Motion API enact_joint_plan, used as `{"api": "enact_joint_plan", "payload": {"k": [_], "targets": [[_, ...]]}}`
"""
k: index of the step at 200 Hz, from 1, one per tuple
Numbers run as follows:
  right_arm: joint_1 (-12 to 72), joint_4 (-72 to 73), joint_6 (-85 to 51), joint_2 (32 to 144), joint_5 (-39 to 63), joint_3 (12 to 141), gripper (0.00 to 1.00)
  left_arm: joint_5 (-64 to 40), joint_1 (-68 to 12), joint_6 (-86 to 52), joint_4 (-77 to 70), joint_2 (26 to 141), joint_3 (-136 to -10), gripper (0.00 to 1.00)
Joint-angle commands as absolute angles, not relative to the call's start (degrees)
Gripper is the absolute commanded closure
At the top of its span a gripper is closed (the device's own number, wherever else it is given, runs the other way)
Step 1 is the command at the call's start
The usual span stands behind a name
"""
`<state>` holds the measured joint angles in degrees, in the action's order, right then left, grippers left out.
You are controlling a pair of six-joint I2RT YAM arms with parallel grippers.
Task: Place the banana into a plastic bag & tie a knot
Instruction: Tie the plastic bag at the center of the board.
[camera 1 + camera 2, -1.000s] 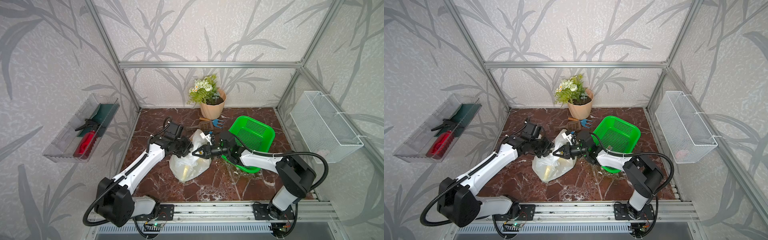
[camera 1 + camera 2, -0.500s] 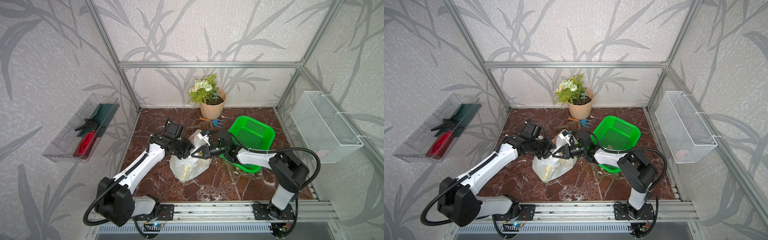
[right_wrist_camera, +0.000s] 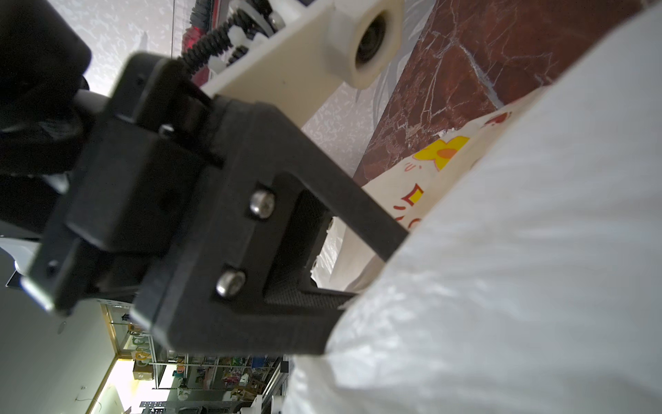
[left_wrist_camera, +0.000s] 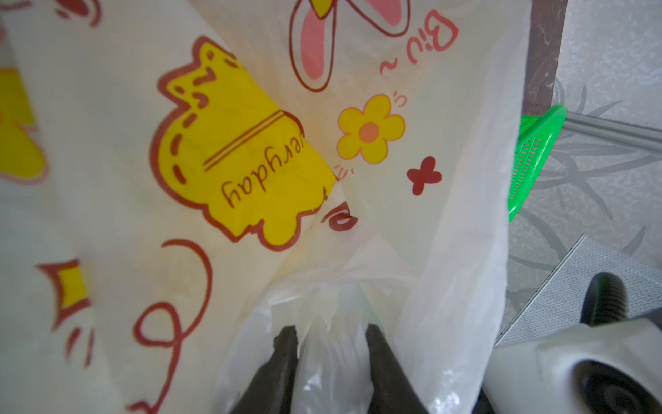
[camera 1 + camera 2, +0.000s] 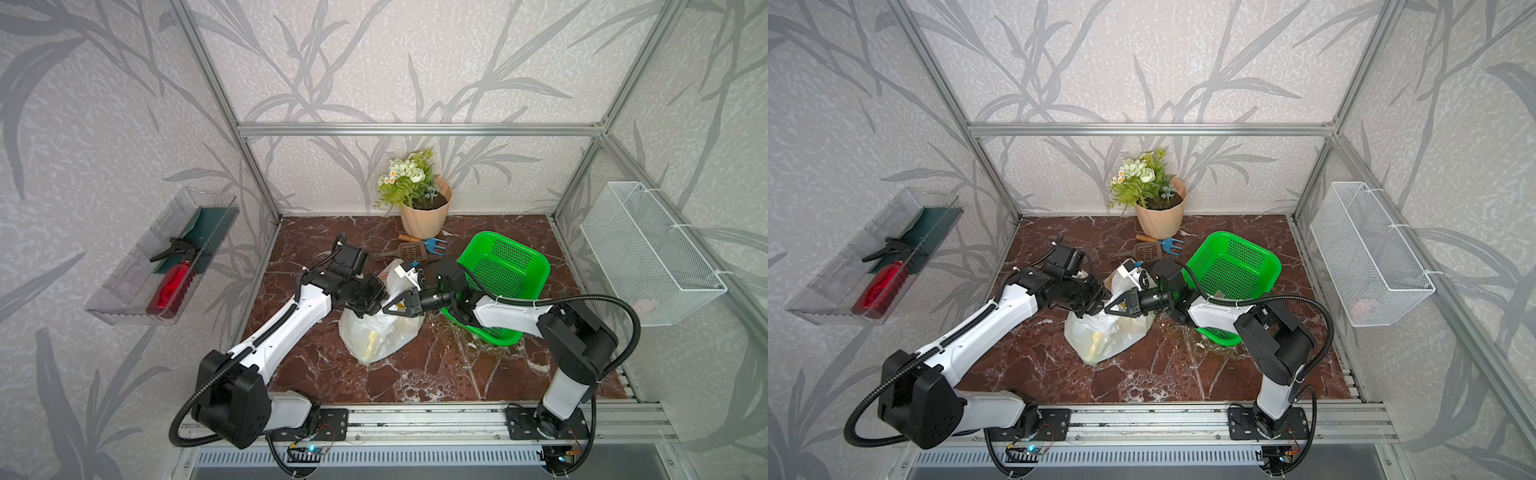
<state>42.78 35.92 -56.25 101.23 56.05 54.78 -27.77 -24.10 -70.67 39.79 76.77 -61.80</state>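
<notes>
Left wrist: crinkly white plastic bag (image 4: 358, 89), cartoon prints, inside half-open left hand (image 4: 329, 335); right hand (image 5: 387, 308) closed.

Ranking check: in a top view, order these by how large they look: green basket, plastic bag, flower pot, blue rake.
In a top view, largest to smallest:
1. green basket
2. plastic bag, partly hidden, so the gap to the basket is unsure
3. flower pot
4. blue rake

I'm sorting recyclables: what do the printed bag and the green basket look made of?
Plastic bag: thin, glossy, semi-see-through plastic film, judging by its crinkles and the yellow showing through. Green basket: rigid, shiny moulded plastic, probably, with perforated walls.
</notes>
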Motion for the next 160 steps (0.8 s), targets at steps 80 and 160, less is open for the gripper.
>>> {"api": "enact_joint_plan", "payload": {"k": [80,160], "targets": [[42.4,38.5,-56.6,101.4,57.9,56.3,1.0,-22.3,-24.4,-62.3,45.3,78.7,-69.5,0.67],[42.0,39.2,-57.3,102.0,57.8,56.9,1.0,-21.5,-24.6,-61.4,46.4,79.6,-70.2,0.89]]}}
